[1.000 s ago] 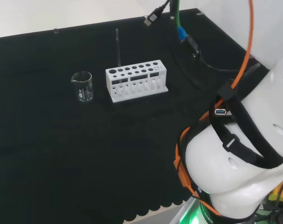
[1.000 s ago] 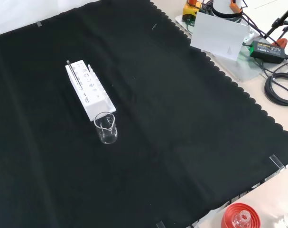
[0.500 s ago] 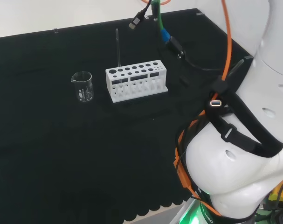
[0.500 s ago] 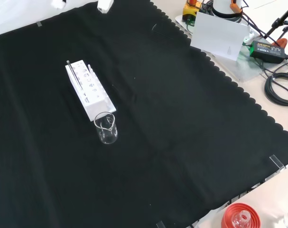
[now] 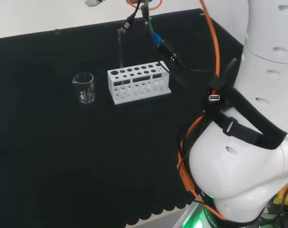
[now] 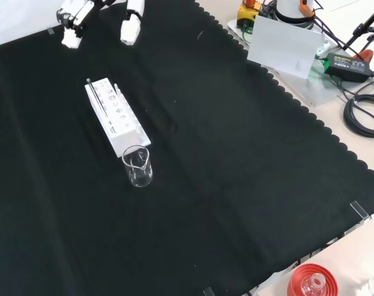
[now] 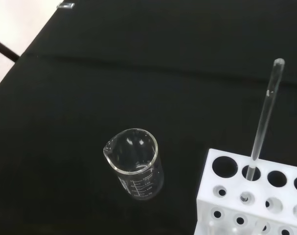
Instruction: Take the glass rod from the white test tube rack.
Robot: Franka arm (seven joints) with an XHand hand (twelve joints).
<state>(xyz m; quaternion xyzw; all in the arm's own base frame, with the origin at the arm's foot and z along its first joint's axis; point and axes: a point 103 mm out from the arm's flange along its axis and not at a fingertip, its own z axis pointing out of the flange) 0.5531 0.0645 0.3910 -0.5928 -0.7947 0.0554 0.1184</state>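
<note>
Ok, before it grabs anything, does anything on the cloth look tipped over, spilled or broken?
Nothing stands out. The glass rod stands in a hole near one end of the white rack, leaning only slightly. The beaker is upright beside that end and looks empty, with no spill on the cloth. The hand hangs above, fingers relaxed, touching nothing.

Rack: the white test tube rack (image 5: 139, 81) stands on the cloth (image 5: 63, 142), to the left of my arm's links in the head view.
Rod: the glass rod (image 5: 120, 53) stands upright in a hole at the rack's left end in the head view, its top well above the rack.
Beaker: the beaker (image 5: 83, 88) stands just left of the rack in the head view; in the front view it sits just below the rack's near end.
Hand: my hand (image 6: 76, 15) hangs at the front view's top, beyond the rack's far end, apart from the rod.
</note>
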